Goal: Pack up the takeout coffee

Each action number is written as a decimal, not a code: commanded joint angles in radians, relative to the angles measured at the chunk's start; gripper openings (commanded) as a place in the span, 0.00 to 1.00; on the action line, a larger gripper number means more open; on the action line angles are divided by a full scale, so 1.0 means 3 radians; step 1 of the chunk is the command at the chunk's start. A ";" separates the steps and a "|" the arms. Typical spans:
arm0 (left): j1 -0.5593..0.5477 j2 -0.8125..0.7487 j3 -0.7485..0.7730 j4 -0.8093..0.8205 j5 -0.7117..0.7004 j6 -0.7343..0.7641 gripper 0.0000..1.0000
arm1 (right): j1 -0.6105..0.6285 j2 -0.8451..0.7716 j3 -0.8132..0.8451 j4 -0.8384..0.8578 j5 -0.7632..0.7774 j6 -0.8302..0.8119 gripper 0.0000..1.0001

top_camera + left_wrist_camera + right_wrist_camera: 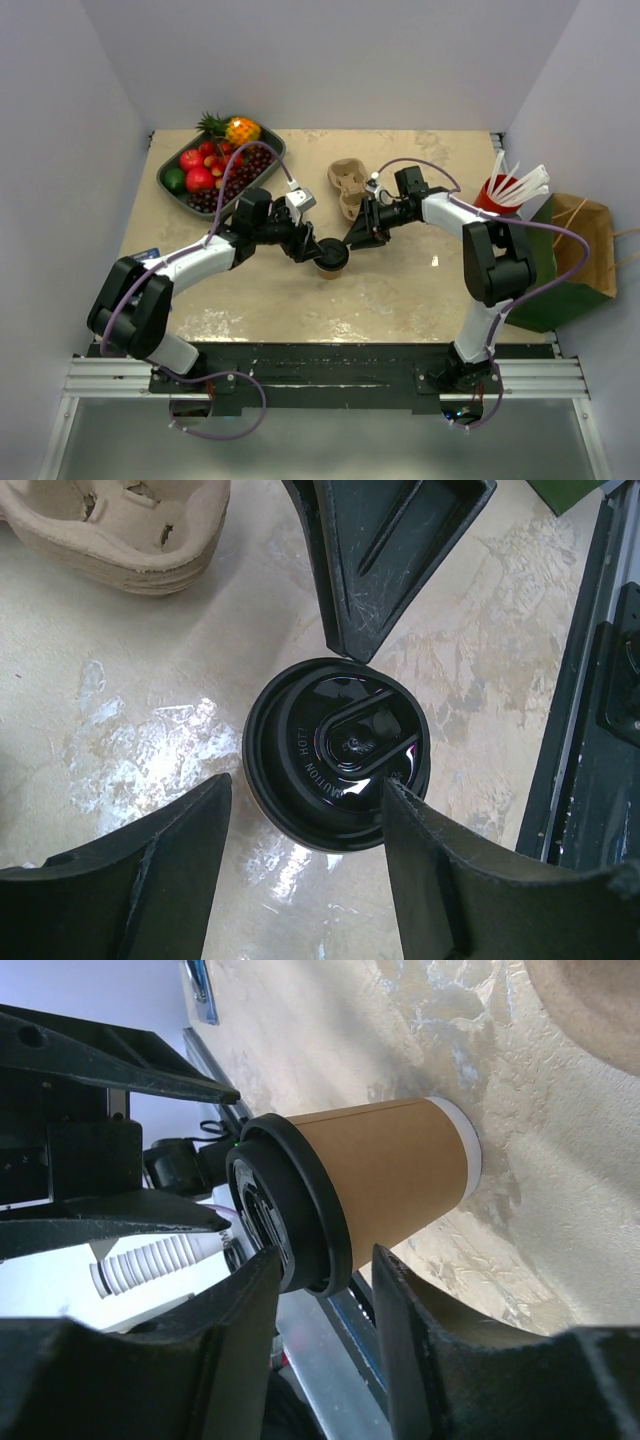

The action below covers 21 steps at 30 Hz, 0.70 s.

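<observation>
Near the middle of the beige marbled tabletop (400, 290), a small kraft-tan paper cup (390, 1175) stands upright. Its long axis is vertical, its white base rim is on the surface, and its round black plastic lid (300, 740) faces up. Raised lettering on the lid reads "CAUTION HOT".

The left end effector (307, 788) is spread wide, with one finger on each side of the cup. The right end effector (327, 1255) is narrower and straddles the lid's rim. It seems to touch the rim, but I cannot tell whether it actually grips.

Beyond the cup lies a pulp cardboard two-cup carrier (345, 185). A dark tray of fruit (278, 148) sits far left and a red cup of white straws (492, 192) far right. A green-and-brown paper bag (585, 255) is cut off at the right edge.
</observation>
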 commanded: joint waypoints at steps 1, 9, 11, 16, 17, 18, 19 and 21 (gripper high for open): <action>0.0019 -0.0169 0.0015 0.0089 0.0155 0.0036 0.67 | -0.0006 -0.0019 0.0130 0.0075 -0.0089 -0.0058 0.48; 0.0274 -0.0200 0.0123 -0.0166 0.0156 -0.0255 0.70 | -0.0006 -0.0106 0.0257 -0.0061 -0.0105 -0.0431 0.54; 0.0310 -0.0210 0.0138 -0.0279 0.0151 -0.0281 0.70 | -0.0001 -0.0101 0.0237 -0.0083 -0.0115 -0.0513 0.54; 0.0310 -0.0175 0.0046 -0.0223 0.0202 -0.0378 0.69 | -0.0001 -0.0060 0.0242 -0.0057 -0.0223 -0.0661 0.56; 0.0310 -0.0159 0.0046 -0.0213 0.0202 -0.0389 0.68 | 0.0004 -0.0040 0.0267 -0.0093 -0.0223 -0.0717 0.57; 0.0310 -0.0134 0.0046 -0.0213 0.0207 -0.0399 0.68 | 0.0004 -0.0034 0.0308 -0.0174 -0.0228 -0.0809 0.58; 0.0310 -0.0124 0.0051 -0.0203 0.0202 -0.0394 0.68 | 0.0014 -0.0019 0.0319 -0.0205 -0.0233 -0.0845 0.59; 0.0310 -0.0088 0.0046 -0.0198 0.0207 -0.0404 0.68 | 0.0040 0.0001 0.0344 -0.0292 -0.0269 -0.0947 0.61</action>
